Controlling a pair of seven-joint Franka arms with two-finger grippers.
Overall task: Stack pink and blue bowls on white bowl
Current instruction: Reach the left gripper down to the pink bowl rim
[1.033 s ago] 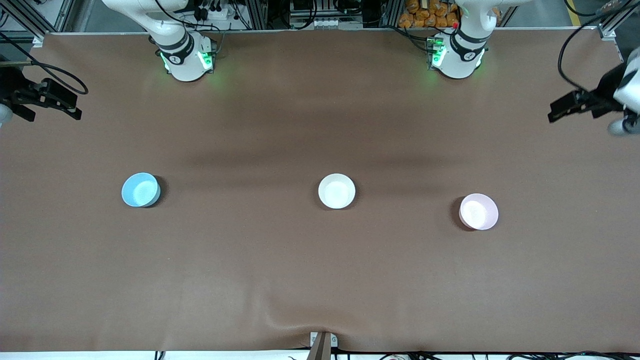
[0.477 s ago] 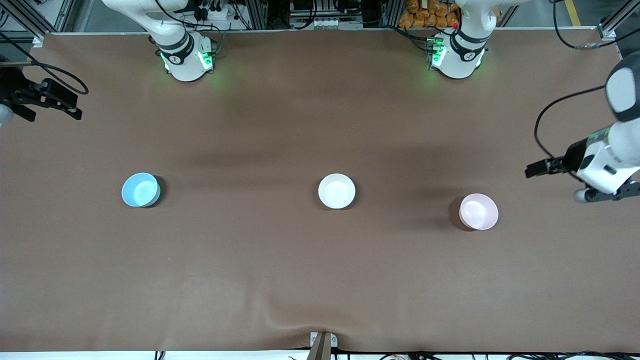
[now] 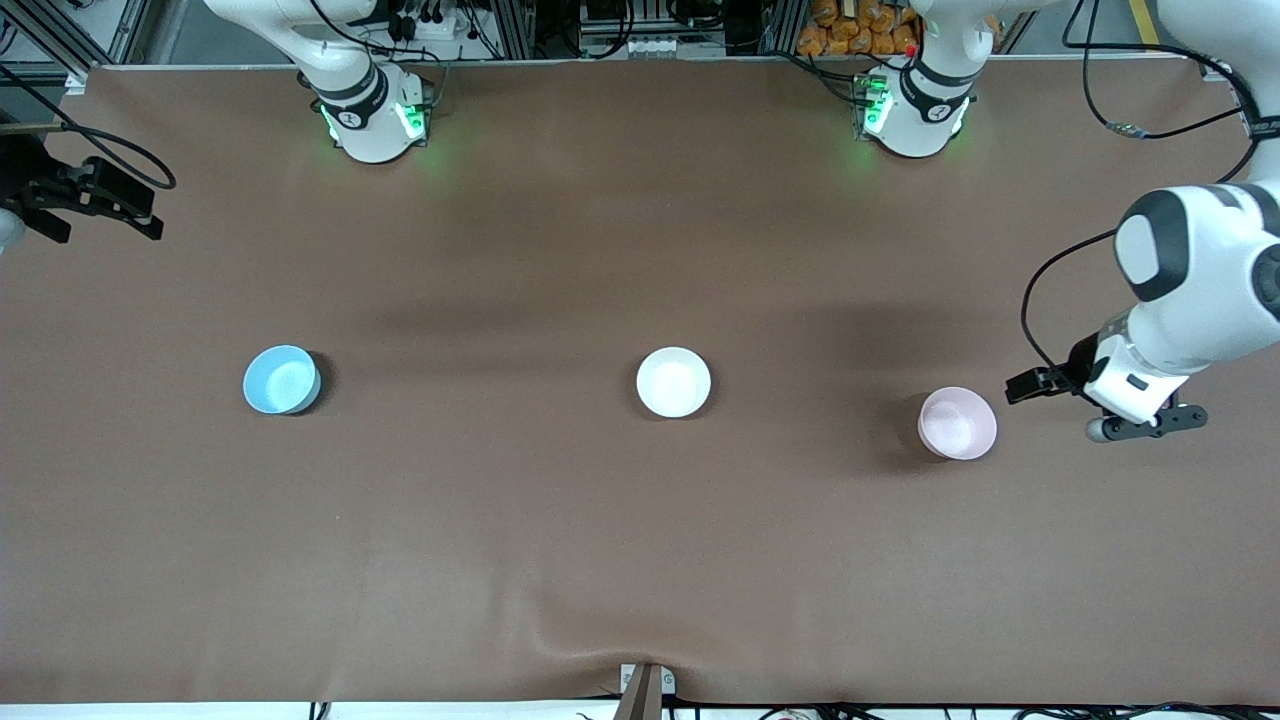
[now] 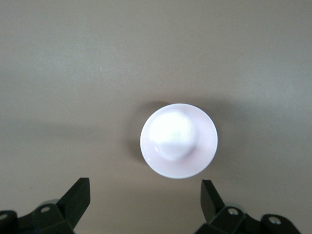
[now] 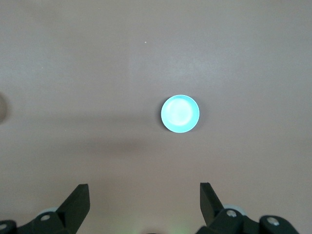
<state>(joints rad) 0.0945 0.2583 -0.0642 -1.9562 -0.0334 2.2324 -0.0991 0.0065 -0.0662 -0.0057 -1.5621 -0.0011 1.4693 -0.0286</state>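
Note:
The white bowl (image 3: pixel 673 382) stands mid-table. The light blue bowl (image 3: pixel 282 379) stands toward the right arm's end, the pale pink bowl (image 3: pixel 957 423) toward the left arm's end, all upright and apart. My left gripper (image 3: pixel 1140 418) hangs over bare table beside the pink bowl, at the left arm's end. In the left wrist view it (image 4: pixel 145 187) is open and empty, with the pink bowl (image 4: pixel 178 140) just ahead of the fingertips. My right gripper (image 3: pixel 40 200) waits high at the right arm's end of the table, open and empty (image 5: pixel 144 191), the blue bowl (image 5: pixel 180 113) well below.
A brown cloth (image 3: pixel 640 560) covers the table, with a small wrinkle at its near edge by a bracket (image 3: pixel 645 685). The arm bases (image 3: pixel 375 120) (image 3: pixel 915 115) stand along the edge farthest from the front camera.
My left arm has swung in from the table's end and come down beside the pink bowl. The right arm and all three bowls have not moved.

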